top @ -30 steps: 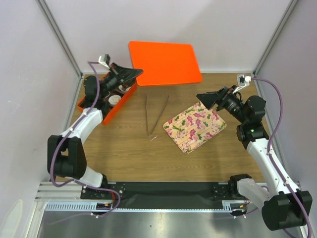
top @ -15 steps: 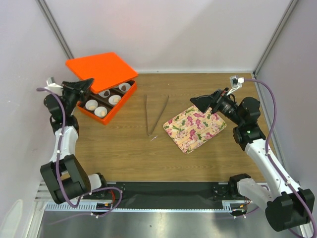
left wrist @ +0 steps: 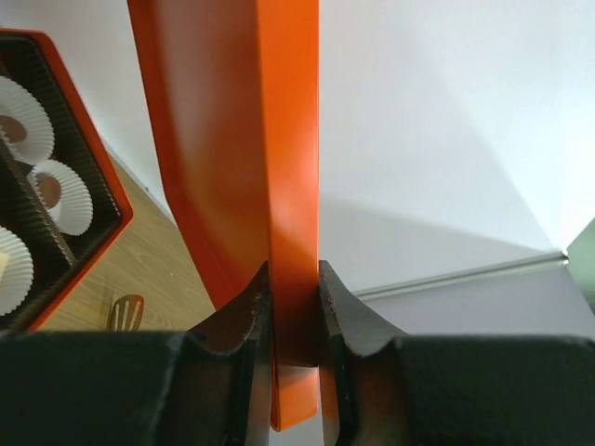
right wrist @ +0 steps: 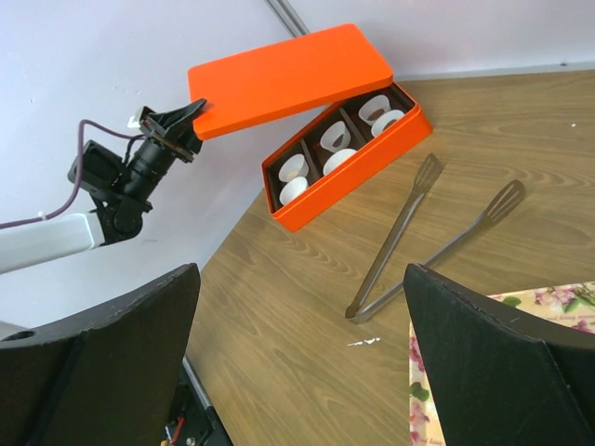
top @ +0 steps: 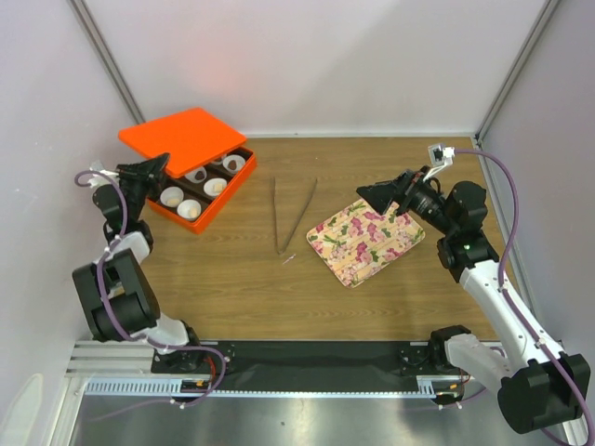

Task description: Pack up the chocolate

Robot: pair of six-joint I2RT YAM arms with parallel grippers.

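Note:
Brown chocolate pieces show in the left wrist view. An orange box at the back left holds several white paper cups. My left gripper is shut on the edge of the orange lid and holds it tilted above the box's far left side. The left wrist view shows the lid clamped between my fingers, with the box below. My right gripper is open and empty above the far corner of the pink-flowered tray. It is also wide open in its wrist view.
Metal tongs lie on the wooden table between the box and the tray, and also show in the right wrist view. White walls close in the back and both sides. The box and lid sit by the left wall.
My left arm has swung the orange lid from the back centre over to the far left, above the box. My right gripper has shifted slightly.

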